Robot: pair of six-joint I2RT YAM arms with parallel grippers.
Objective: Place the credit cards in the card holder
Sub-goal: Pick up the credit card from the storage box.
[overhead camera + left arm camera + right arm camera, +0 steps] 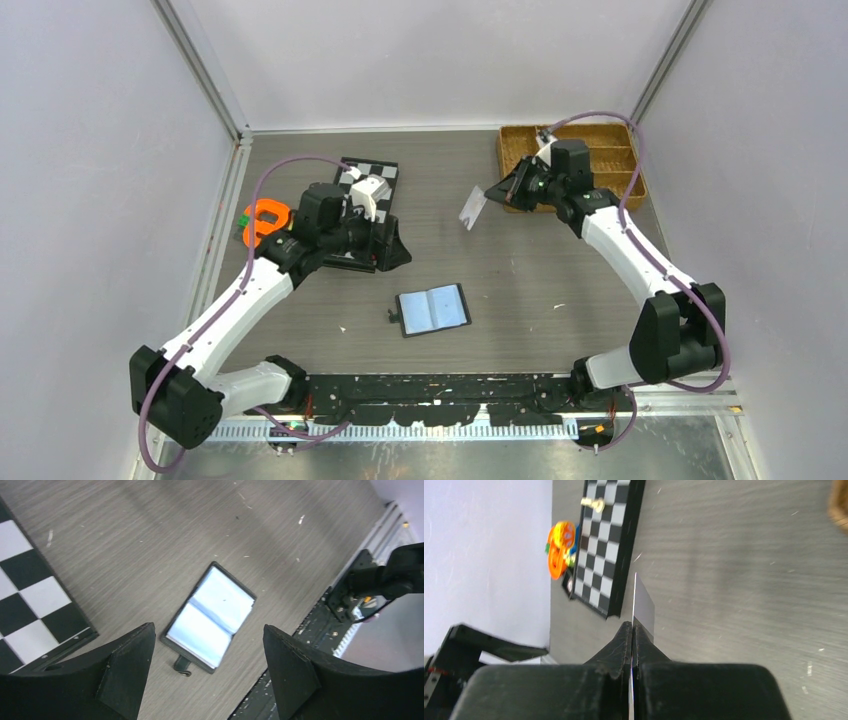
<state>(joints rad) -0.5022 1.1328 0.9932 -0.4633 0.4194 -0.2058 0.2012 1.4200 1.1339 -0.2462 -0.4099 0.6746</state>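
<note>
Right gripper (489,198) clamped tight on 1 whitish card (472,208); jaws pressed flat together with the card's edge sandwiched between them; most of the card sticks out past the fingertips (624,635). Card is up off the table (540,270), tilted, touching nothing but the fingers. Brown woven tray (612,150) sits just behind that gripper. From the right wrist view, the chessboard (609,545) lies ahead and left of the tips, with 1 pale chess piece (592,502) on it and an orange plastic thing (560,550) on the board's far side.

Left gripper (392,245) spread wide, holding nothing; it hovers over the table with the chessboard's corner just off its left finger. Card holder (433,310) lies flat and opened on the table, bluish-grey pockets facing up, strap poking out 1 short side. In the left wrist view it sits below and between the 2 fingers, untouched; well apart from the right gripper and its card.
</note>
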